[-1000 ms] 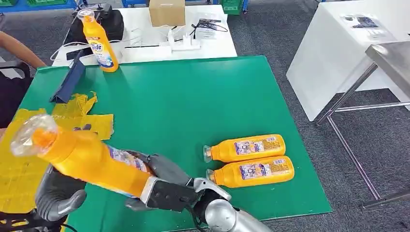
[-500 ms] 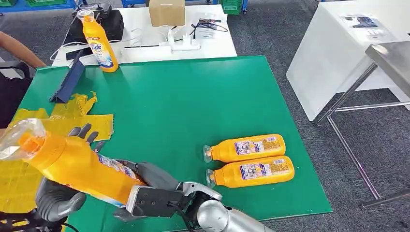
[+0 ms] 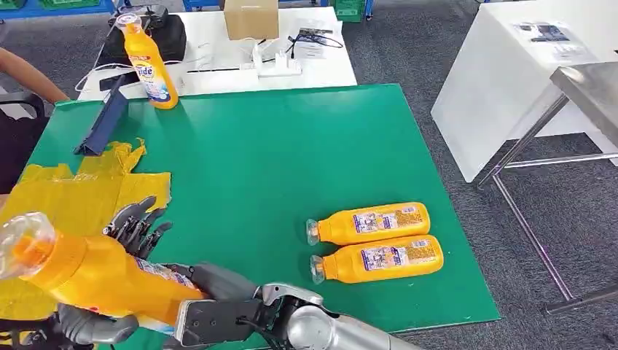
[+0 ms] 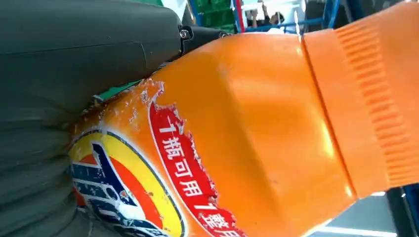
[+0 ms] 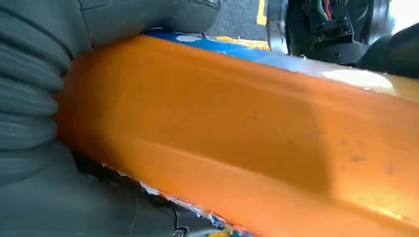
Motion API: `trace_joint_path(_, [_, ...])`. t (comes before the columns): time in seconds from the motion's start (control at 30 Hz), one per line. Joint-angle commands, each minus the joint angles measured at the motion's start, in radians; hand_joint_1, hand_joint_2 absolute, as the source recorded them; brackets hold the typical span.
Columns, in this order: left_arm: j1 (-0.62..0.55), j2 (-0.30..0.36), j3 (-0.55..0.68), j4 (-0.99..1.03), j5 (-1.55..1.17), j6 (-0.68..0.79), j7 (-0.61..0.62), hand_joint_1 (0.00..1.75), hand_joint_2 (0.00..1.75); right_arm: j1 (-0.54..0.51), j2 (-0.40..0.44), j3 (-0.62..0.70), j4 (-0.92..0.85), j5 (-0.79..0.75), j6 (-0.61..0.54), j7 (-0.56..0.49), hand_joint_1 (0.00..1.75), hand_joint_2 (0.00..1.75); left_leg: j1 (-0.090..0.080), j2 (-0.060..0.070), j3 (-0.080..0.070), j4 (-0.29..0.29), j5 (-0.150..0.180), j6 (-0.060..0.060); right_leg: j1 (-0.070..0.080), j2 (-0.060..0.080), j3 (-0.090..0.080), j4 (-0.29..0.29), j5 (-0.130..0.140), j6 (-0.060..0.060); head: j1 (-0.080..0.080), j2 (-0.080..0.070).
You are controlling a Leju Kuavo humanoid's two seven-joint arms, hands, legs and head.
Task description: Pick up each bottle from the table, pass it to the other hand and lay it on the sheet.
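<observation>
Both hands meet on one orange bottle [image 3: 102, 273] above the yellow sheet [image 3: 65, 204]: your right hand [image 3: 211, 288] grips its base, your left hand [image 3: 109, 306] cradles it with fingers [image 3: 135, 222] spread. Two more bottles [image 3: 375, 240] lie side by side on the green bench [image 3: 277, 160].

Reads "1瓶可用" in white on the red label band of the held bottle [image 4: 257, 148]; "Tide" on the upright bottle [image 3: 149, 69]
</observation>
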Motion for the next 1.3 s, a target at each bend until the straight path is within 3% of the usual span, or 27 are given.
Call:
trace_joint_path(0.03, [-0.058, 0.104, -0.097, 0.091, -0.069, -0.055, -0.043, 0.0, 1.75, -0.05, -0.006, 0.056, 0.074, -0.005, 0.008, 0.009, 1.75, 1.75, 0.001, 0.0, 0.005, 0.0, -0.002, 0.0, 0.001, -0.002, 0.006, -0.001, -0.002, -0.003, 0.0, 0.0])
trace_joint_path(0.13, [-0.058, 0.104, -0.097, 0.091, -0.069, -0.055, -0.043, 0.0, 1.75, -0.05, -0.006, 0.056, 0.074, -0.005, 0.008, 0.009, 1.75, 1.75, 0.001, 0.001, 0.005, 0.0, -0.002, 0.0, 0.001, 0.0, 0.006, -0.001, -0.001, -0.002, 0.0, 0.0])
trace_joint_path(0.17, [-0.06, 0.109, -0.097, 0.092, -0.077, -0.056, -0.049, 1.75, 1.75, -0.05, -0.006, 0.055, 0.073, -0.005, 0.008, 0.009, 1.75, 1.75, 0.0, 0.001, 0.004, 0.0, -0.001, 0.0, 0.001, -0.001, 0.006, -0.001, -0.001, -0.002, 0.0, 0.0])
trace_joint_path(0.73, [-0.037, 0.118, -0.077, 0.084, -0.082, -0.07, -0.08, 1.75, 1.75, -0.023, -0.03, 0.003, 0.024, -0.002, -0.009, 0.008, 1.75, 1.75, 0.001, 0.001, 0.005, 0.0, -0.002, 0.0, 0.001, -0.001, 0.006, -0.001, -0.002, -0.002, 0.0, 0.0])
trace_joint_path(0.93, [-0.008, 0.11, -0.051, 0.053, -0.15, 0.005, -0.059, 1.75, 1.75, 0.039, -0.068, -0.083, -0.044, 0.067, -0.097, 0.002, 1.71, 1.75, 0.001, 0.0, 0.005, 0.0, -0.002, 0.0, 0.001, -0.002, 0.006, -0.001, -0.002, -0.002, 0.0, 0.0])
trace_joint_path(0.97, [0.009, 0.104, -0.038, 0.041, -0.181, 0.033, -0.059, 1.75, 1.75, 0.056, -0.077, -0.102, -0.061, 0.132, -0.141, -0.01, 0.0, 1.75, 0.0, 0.0, 0.003, 0.0, -0.001, 0.0, 0.001, -0.001, 0.004, -0.001, -0.001, -0.001, 0.0, 0.0])
trace_joint_path(1.07, [0.049, 0.083, 0.019, -0.001, -0.307, 0.142, -0.057, 1.75, 1.75, 0.128, -0.124, -0.184, -0.149, 0.202, -0.143, -0.007, 0.0, 1.75, 0.001, 0.002, 0.006, 0.001, -0.004, 0.0, 0.002, 0.0, 0.009, -0.001, -0.003, -0.003, 0.0, 0.0])
trace_joint_path(1.17, [0.058, 0.061, 0.089, -0.021, -0.449, 0.24, -0.055, 1.75, 1.75, 0.202, -0.183, -0.27, -0.267, 0.384, -0.201, -0.029, 0.0, 1.75, 0.001, -0.001, 0.004, 0.001, -0.003, 0.0, 0.001, -0.002, 0.008, -0.001, -0.002, -0.002, 0.0, 0.0])
trace_joint_path(1.23, [0.052, 0.058, 0.1, -0.021, -0.448, 0.226, -0.054, 1.75, 1.75, 0.213, -0.189, -0.305, -0.283, 0.392, -0.18, -0.042, 0.0, 1.75, 0.001, -0.003, 0.004, 0.002, -0.003, 0.0, 0.002, -0.005, 0.007, -0.001, -0.004, -0.002, 0.0, 0.0])
trace_joint_path(1.3, [0.047, 0.032, 0.133, -0.019, -0.551, 0.314, -0.015, 1.75, 1.75, 0.249, -0.193, -0.365, -0.301, 0.442, -0.196, -0.032, 0.0, 1.75, 0.0, -0.002, 0.002, 0.0, -0.001, 0.0, 0.0, -0.003, 0.003, -0.001, -0.002, -0.001, 0.0, 0.0])
